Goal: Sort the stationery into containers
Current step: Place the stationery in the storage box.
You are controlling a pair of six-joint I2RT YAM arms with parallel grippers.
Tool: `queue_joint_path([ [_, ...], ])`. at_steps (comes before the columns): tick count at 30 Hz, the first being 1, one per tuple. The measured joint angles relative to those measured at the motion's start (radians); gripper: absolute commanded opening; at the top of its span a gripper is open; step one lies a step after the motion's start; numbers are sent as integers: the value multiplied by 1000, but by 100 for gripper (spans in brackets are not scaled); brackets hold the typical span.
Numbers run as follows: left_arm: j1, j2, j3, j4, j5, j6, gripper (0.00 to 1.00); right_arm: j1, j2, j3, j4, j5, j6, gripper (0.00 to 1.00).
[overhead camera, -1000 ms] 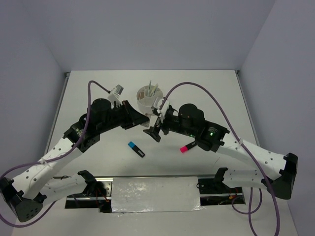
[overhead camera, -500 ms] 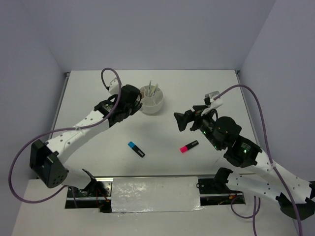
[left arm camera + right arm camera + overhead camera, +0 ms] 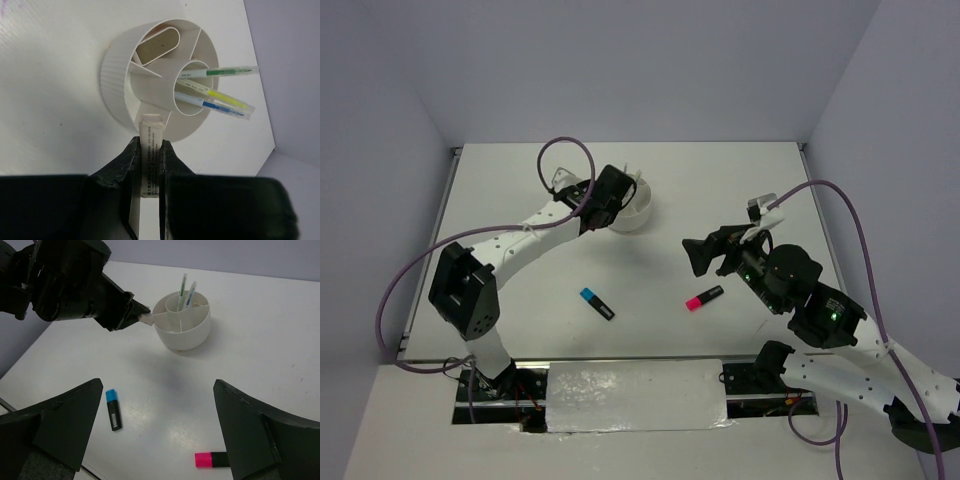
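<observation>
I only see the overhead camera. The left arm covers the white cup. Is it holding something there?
Observer: Yes. In the left wrist view the left fingers clamp a white eraser, tip at the cup rim.
Operator: Anything inside the cup?
Observer: Three pens stand in its middle: green, yellow, blue.
Operator: And the other arm?
Observer: Its wrist view shows the right fingers wide apart, nothing between them.

Organiser cup [image 3: 637,210] near the counter's [image 3: 760,180] far edge, left of middle: three pens [image 3: 215,95] in its centre tube, a stowed eraser [image 3: 157,45] in an outer compartment, a gripped eraser [image 3: 150,150] at its left rim. The left highlighter [image 3: 597,304] and right highlighter [image 3: 704,297] lie well apart towards the near edge
</observation>
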State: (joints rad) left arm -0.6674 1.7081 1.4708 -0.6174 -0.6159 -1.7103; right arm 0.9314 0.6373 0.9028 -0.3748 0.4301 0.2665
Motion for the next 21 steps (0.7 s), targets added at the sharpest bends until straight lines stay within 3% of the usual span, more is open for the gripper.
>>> queue_joint_path([
  [9, -1, 76, 23, 37, 0, -50, 3, 0, -15, 0, -14, -24, -21, 100],
  [21, 5, 140, 42, 74, -3, -47, 17, 0, -37, 0, -22, -53, -37, 100],
])
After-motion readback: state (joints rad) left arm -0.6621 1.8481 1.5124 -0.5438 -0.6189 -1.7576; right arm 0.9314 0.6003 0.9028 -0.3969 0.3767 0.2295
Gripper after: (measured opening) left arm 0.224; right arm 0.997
